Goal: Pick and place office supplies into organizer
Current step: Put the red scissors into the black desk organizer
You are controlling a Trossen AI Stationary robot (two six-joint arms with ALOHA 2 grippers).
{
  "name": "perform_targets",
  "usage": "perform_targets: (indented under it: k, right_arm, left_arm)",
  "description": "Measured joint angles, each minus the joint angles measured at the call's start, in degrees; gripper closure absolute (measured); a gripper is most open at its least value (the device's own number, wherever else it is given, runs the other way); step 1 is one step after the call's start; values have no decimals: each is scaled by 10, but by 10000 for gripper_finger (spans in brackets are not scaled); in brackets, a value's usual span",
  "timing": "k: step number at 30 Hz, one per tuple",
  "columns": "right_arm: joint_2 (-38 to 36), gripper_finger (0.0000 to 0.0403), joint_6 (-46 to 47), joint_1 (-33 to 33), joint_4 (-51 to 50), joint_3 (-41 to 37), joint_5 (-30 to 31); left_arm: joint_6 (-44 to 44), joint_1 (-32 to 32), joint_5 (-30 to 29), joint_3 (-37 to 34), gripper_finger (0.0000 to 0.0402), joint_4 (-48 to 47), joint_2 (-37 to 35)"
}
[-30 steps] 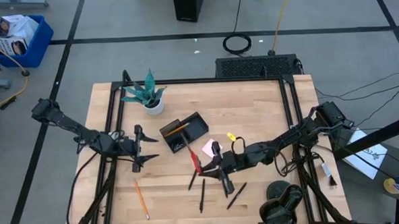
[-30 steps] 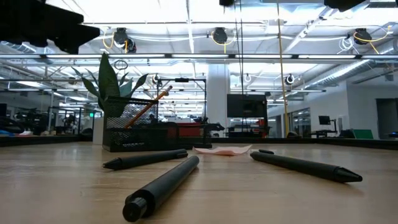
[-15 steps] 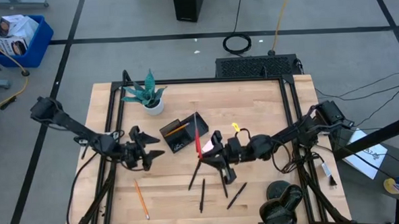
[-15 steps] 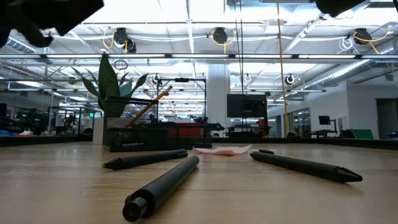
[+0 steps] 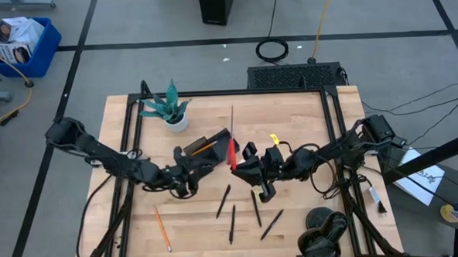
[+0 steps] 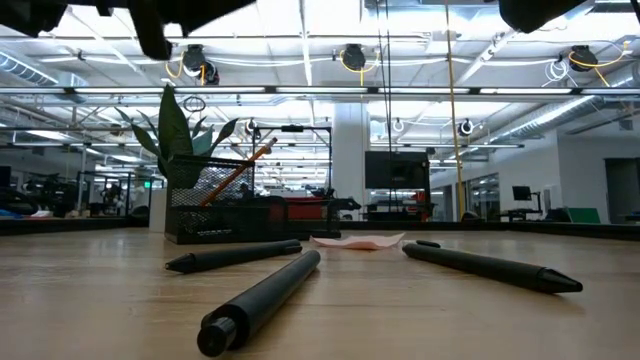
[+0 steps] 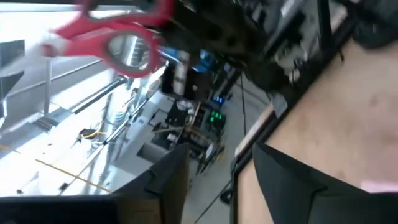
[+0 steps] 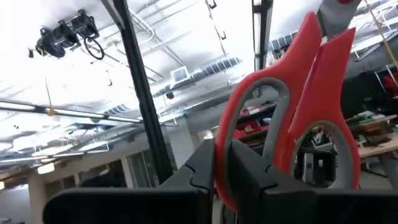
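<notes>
Early going. Right gripper [image 5: 244,160] fingers clenched on red scissors [image 5: 231,148], held aloft just beside organizer [image 5: 211,150]. Organizer holds one orange pencil [image 5: 204,147]. Pens [image 5: 223,200], pad, another pencil remain on bench [image 5: 290,110]. Left gripper [image 5: 191,173] near organizer, fingers' state unclear.

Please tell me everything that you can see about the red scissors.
The red scissors have red plastic handles with grey lining inside the finger loops and slim metal blades, closed together. The right gripper is shut on one handle loop and holds them off the table. In the high view they hang beside the black organizer, blades pointing toward the far edge of the table. The left wrist view also shows the red handles, held by the other arm. Nothing else touches them.
</notes>
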Motion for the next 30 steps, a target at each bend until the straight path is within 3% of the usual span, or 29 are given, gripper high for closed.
perform_targets:
  k: [4, 8, 14, 19, 23, 28, 30]
  right_arm:
    - [0, 378, -15, -2, -1, 0, 0]
    - [0, 375, -21, -1, -8, 0, -15]
    - [0, 378, -36, 0, -34, 0, -27]
    - [0, 376, -56, 0, -90, 0, -68]
    - [0, 377, -69, -5, -133, 0, -132]
    - [0, 379, -97, -5, -132, 0, -223]
    - [0, 377, -101, -5, -133, 0, -257]
  left_arm:
    - [7, 1, -47, 18, 254, 18, 25]
    - [-97, 1, -91, 32, 279, 19, 25]
    - [-151, -1, -117, 35, 297, 12, 21]
    - [-379, 19, -113, 35, 300, -10, 20]
    - [-519, 34, -7, 35, 300, -104, 4]
    - [-679, 70, 202, 35, 300, -160, -42]
    - [-740, 90, 322, 35, 300, -186, -66]
